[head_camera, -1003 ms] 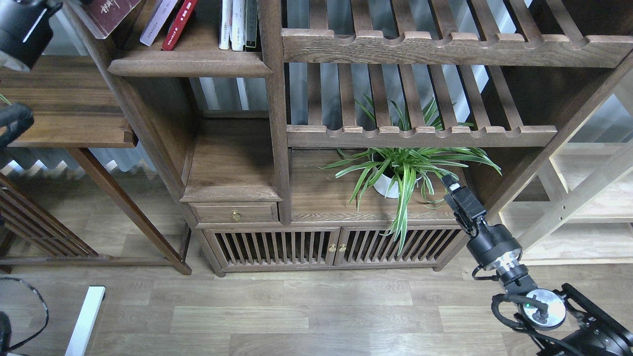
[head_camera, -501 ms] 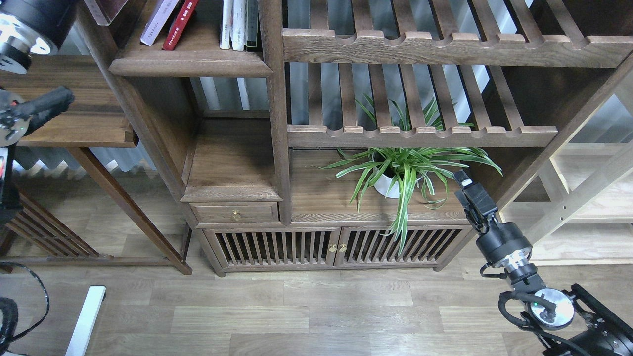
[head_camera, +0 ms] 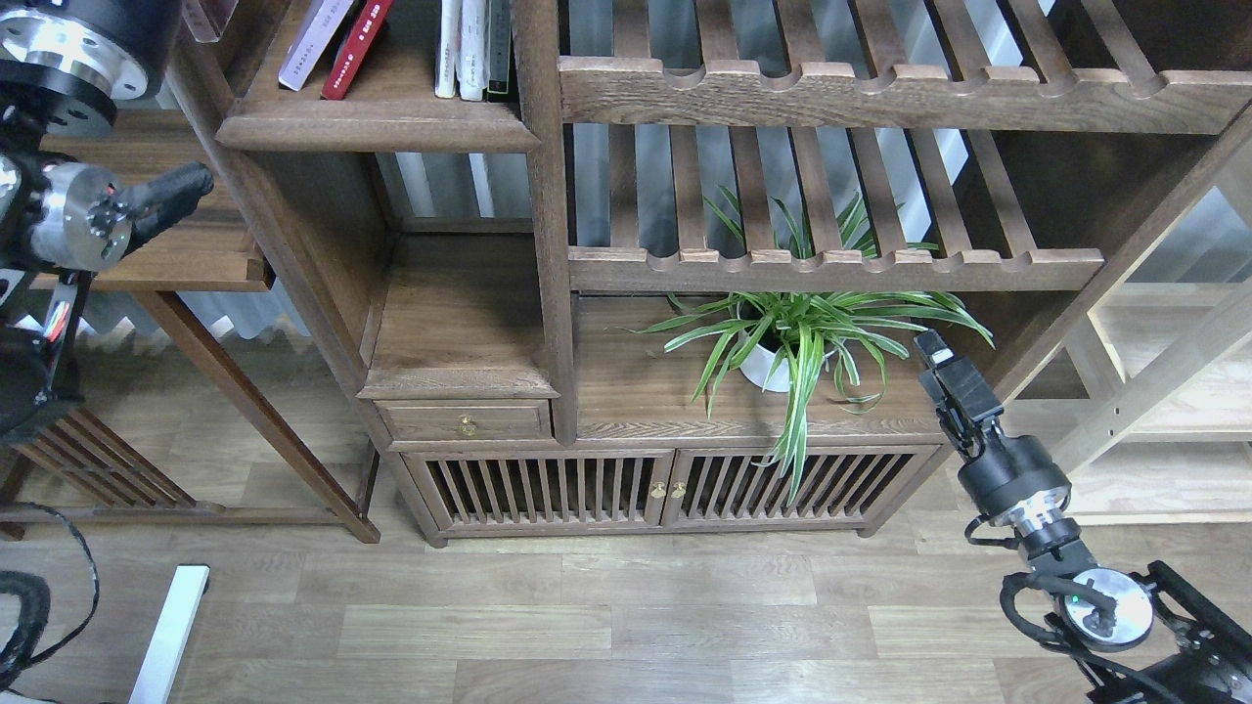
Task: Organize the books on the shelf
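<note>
Two books lean at the left of the shelf (head_camera: 377, 122): the pale white-lavender book (head_camera: 311, 41) and, just beside it, the red book (head_camera: 357, 49), both tilted to the right, with the thin white-spined volumes (head_camera: 468, 49) standing upright further right against the bookcase post. A second ago the maroon book showed large at the top left corner; now only a sliver of the maroon book (head_camera: 201, 15) remains at the frame's upper edge, having moved almost out of view as the left arm shifted. The left end effector is out of view above the frame, so whether it grips that book cannot be told. The right end effector (head_camera: 947, 367) has drifted rightward, away from the potted plant (head_camera: 782, 342), and hangs near the bookcase's lower right corner; it holds nothing, but it is seen too narrowly to tell whether its fingers are parted. Judging from this, the maroon book is probably being carried toward the shelf, and the leaning pair is not yet straightened
</note>
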### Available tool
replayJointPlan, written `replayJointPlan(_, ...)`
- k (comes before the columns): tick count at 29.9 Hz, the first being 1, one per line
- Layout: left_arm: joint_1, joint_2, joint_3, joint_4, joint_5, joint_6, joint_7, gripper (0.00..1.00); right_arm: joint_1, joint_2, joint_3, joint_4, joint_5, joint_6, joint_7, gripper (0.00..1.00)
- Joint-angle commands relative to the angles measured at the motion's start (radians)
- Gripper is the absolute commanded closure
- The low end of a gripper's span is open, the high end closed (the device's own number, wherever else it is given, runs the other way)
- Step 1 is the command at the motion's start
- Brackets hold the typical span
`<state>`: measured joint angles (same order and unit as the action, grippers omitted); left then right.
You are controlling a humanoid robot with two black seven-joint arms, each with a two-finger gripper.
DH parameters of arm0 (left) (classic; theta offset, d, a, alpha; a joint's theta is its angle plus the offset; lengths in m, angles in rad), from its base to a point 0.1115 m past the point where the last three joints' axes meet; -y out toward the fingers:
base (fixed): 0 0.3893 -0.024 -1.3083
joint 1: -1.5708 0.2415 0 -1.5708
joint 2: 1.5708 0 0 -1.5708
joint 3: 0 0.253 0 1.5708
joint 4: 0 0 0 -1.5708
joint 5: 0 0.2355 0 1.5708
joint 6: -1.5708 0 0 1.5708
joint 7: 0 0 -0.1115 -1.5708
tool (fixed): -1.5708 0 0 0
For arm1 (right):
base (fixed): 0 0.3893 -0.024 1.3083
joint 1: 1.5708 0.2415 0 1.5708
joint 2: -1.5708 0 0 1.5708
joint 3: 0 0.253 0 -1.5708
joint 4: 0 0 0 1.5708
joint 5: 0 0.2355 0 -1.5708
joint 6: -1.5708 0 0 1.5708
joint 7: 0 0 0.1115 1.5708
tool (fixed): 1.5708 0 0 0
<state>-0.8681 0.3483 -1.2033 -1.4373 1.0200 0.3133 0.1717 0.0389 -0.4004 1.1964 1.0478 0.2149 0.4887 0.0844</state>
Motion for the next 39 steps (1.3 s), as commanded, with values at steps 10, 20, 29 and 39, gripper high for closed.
replayJointPlan(10, -0.149, -0.032, 0.155, 0.224, -0.055, -0.007, -0.098, 0.97, -0.048, -0.001, 0.025, -0.002, 0.001, 0.000, 0.000, 0.11)
replayJointPlan(20, -0.307, -0.063, 0.292, 0.463, -0.156, -0.014, -0.195, 0.94, -0.050, -0.020, 0.026, 0.000, 0.021, 0.000, -0.002, 0.13)
replayJointPlan(29, -0.439, -0.103, 0.473, 0.662, -0.330, -0.022, -0.278, 0.94, -0.050, -0.018, 0.025, 0.000, 0.031, 0.000, 0.000, 0.13)
replayJointPlan(39, -0.470, -0.107, 0.484, 0.773, -0.340, -0.102, -0.296, 0.94, -0.039, -0.017, 0.023, 0.000, 0.038, 0.000, 0.000, 0.12)
